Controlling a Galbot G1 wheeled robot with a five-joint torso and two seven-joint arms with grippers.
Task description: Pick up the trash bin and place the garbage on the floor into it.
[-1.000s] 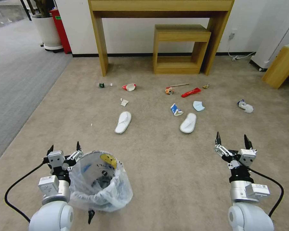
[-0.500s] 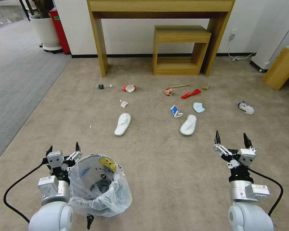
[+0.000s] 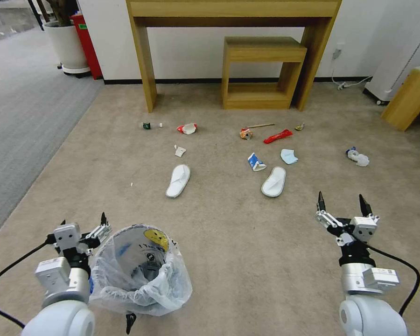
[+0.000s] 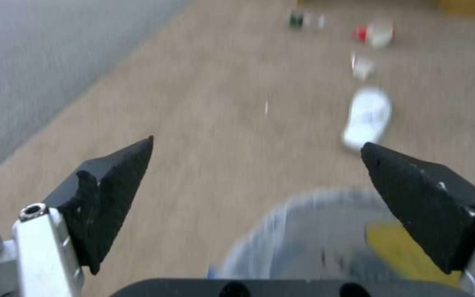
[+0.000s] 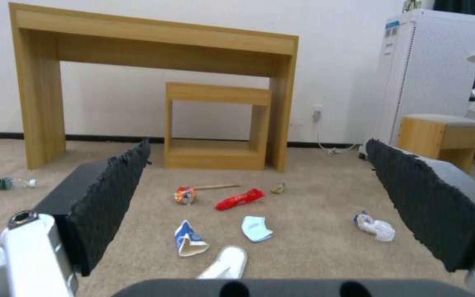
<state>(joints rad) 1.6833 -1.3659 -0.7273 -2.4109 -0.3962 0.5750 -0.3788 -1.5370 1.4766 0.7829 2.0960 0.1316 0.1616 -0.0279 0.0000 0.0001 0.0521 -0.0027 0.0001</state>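
Note:
The trash bin (image 3: 140,266), pale and lined with a crinkled clear bag, stands on the beige floor (image 3: 228,242) at the near left. My left gripper (image 3: 83,220) is open just left of its rim, holding nothing; the rim (image 4: 303,247) shows blurred under the open left gripper (image 4: 257,144). At the near right my right gripper (image 3: 341,198) is open and empty. Garbage lies ahead: two white slippers (image 3: 178,179) (image 3: 274,181), a blue-white carton (image 3: 255,161), a red wrapper (image 3: 277,136), a red-white cup (image 3: 187,128), an orange packet (image 3: 246,133), a tissue (image 3: 358,157). The right gripper (image 5: 258,142) faces that litter.
A wooden desk (image 3: 144,60) with a low wooden stool (image 3: 261,70) under it stands against the far wall. Grey ribbed carpet (image 3: 23,116) borders the left. A white planter (image 3: 72,46) is at back left, a wooden box (image 3: 408,98) and wall cable (image 3: 350,84) at right.
The left arm has swung outward to the left, away from the bin's rim. The right arm has shifted slightly right and nearer. The bin has stayed put.

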